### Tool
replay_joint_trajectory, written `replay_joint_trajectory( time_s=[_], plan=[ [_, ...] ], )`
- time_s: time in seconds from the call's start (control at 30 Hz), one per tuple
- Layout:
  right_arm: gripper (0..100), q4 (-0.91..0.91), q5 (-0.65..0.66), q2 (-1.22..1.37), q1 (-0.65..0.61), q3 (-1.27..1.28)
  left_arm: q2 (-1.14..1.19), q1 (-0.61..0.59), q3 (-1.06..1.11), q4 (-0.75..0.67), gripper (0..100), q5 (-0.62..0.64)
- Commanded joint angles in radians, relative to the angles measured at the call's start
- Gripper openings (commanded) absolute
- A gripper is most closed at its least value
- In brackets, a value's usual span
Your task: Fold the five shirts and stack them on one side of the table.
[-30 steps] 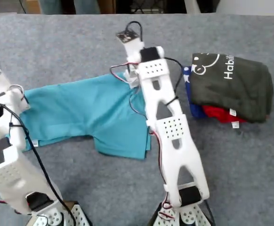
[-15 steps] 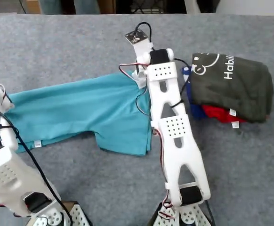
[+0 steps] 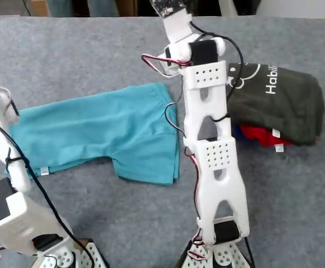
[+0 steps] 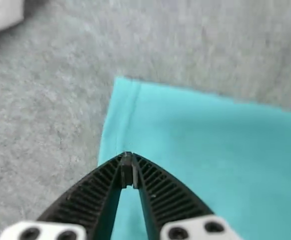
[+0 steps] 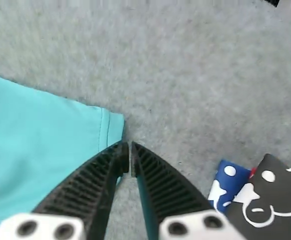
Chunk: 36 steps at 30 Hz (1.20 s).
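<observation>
1. High view: teal shirt [image 3: 95, 134] is folded in half lengthwise, near the folded stack [image 3: 274, 106]. It is judged soft, light and limp, best pinched at the corners.
2. Left wrist view: left gripper [image 4: 128, 172] is closed, empty, over the shirt's hem.
3. Right wrist view: right gripper [image 5: 129, 150] is closed, empty, by a shirt corner.

Four shirts [image 3: 95, 134], two arms [image 3: 213, 156]
</observation>
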Motion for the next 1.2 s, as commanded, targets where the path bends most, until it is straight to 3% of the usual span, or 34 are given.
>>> replay_joint_trajectory(
  time_s=[0.0, 0.1, 0.2, 0.5, 0.73, 0.87, 1.0, 1.17],
  plan=[
    [1.5, 0.006, -0.002, -0.084, -0.028, 0.053, -0.060, -0.001, 0.191, -0.186, 3, -0.021],
    [1.5, 0.006, -0.002, -0.094, -0.028, 0.094, -0.049, -0.016, 0.361, -0.390, 3, -0.020],
    [1.5, 0.006, 0.000, -0.117, -0.018, 0.099, -0.060, -0.025, 0.450, -0.486, 3, -0.018],
    [1.5, 0.009, -0.002, -0.360, -0.054, 0.189, -0.080, -0.173, 0.400, -0.296, 3, -0.028],
    [1.5, 0.006, 0.003, -0.748, -0.163, 0.705, -0.347, -0.223, 0.585, -0.304, 3, -0.048],
    [1.5, -0.003, 0.011, -0.940, -0.178, 1.003, -0.554, -0.209, 0.791, -0.419, 3, -0.087],
    [1.5, -0.002, 0.149, -1.099, -0.184, 1.256, -0.634, -0.196, 0.932, -0.539, 3, -0.043],
    [1.5, -0.009, 0.279, -1.294, -0.232, 1.564, -0.580, -0.182, 0.947, -0.557, 3, -0.044]
  ],
)
